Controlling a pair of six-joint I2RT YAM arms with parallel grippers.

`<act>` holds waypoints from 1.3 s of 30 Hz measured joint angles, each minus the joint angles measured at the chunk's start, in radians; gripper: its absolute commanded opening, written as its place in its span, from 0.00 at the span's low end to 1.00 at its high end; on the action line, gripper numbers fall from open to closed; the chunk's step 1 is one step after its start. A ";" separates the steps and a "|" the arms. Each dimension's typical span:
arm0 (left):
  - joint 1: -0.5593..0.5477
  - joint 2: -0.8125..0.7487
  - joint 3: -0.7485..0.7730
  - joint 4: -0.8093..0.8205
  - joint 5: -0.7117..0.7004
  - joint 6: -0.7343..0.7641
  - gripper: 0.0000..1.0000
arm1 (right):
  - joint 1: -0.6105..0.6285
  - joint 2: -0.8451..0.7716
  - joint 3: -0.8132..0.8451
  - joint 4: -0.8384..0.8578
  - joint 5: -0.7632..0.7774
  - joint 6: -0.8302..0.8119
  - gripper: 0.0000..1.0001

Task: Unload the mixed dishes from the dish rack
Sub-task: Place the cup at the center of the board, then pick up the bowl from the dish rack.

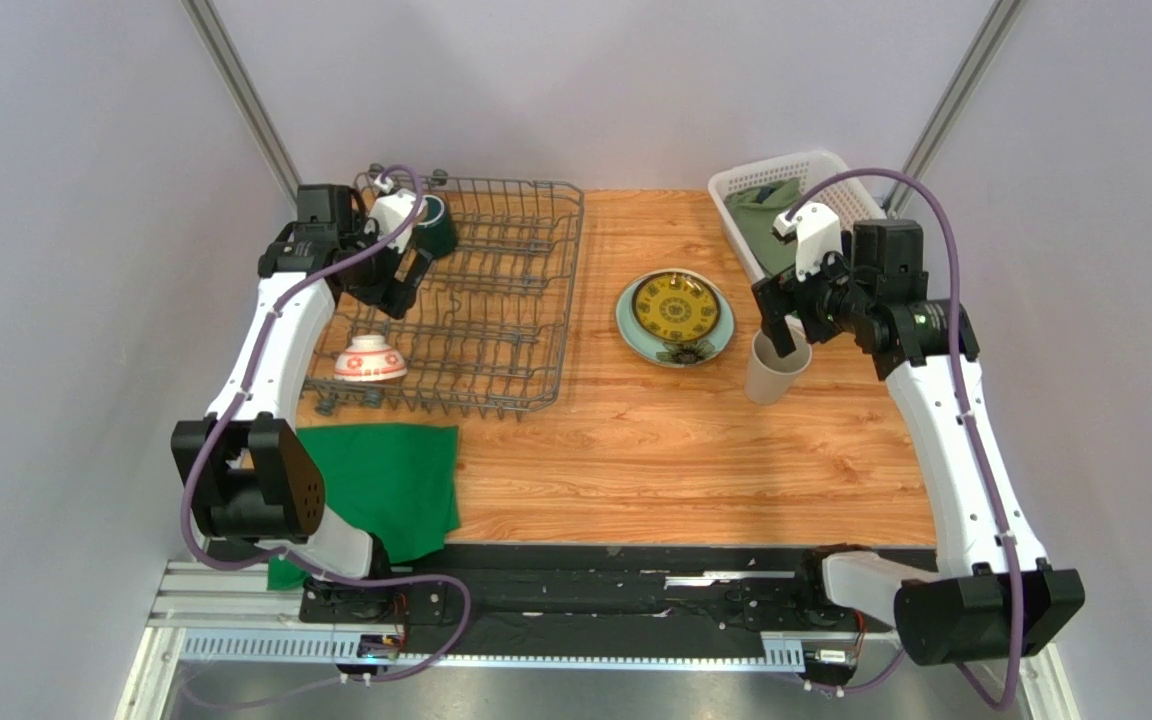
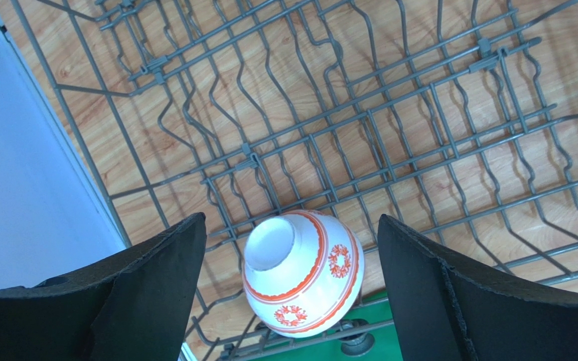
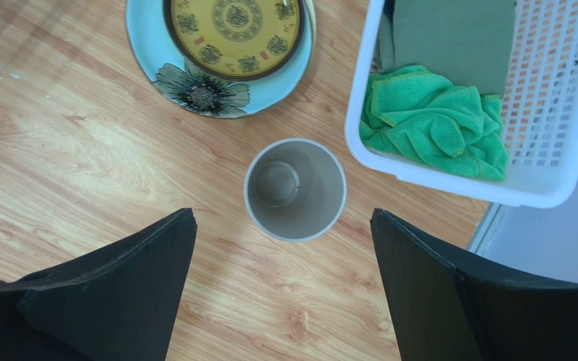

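Now: rack (image 1: 515, 323) holds one bowl (image 1: 370, 360), one mug (image 1: 437, 228); left fingers (image 2: 149, 286), right fingers (image 3: 119, 286) spread.

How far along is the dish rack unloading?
Done: the yellow patterned plate sits on the pale teal plate on the table, with the beige cup upright beside them. In hand: nothing; the right fingers stand open above the cup, the left fingers open over the small red-and-white bowl. Left: that bowl and the dark green mug, in the dish rack.
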 measured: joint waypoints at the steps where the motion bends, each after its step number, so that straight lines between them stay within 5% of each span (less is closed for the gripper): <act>1: 0.000 0.005 -0.001 0.000 0.003 0.019 0.91 | 0.006 -0.018 -0.018 0.019 -0.016 0.003 0.93; 12: 0.002 -0.015 -0.072 -0.059 0.044 0.276 0.91 | 0.097 -0.057 -0.196 0.139 -0.101 0.028 0.95; 19: 0.002 -0.057 -0.137 -0.075 0.031 0.312 0.94 | 0.130 -0.023 -0.230 0.179 -0.111 0.041 0.98; 39: -0.226 -0.047 -0.219 0.016 -0.345 0.312 0.95 | 0.156 -0.002 -0.256 0.204 -0.109 0.044 0.99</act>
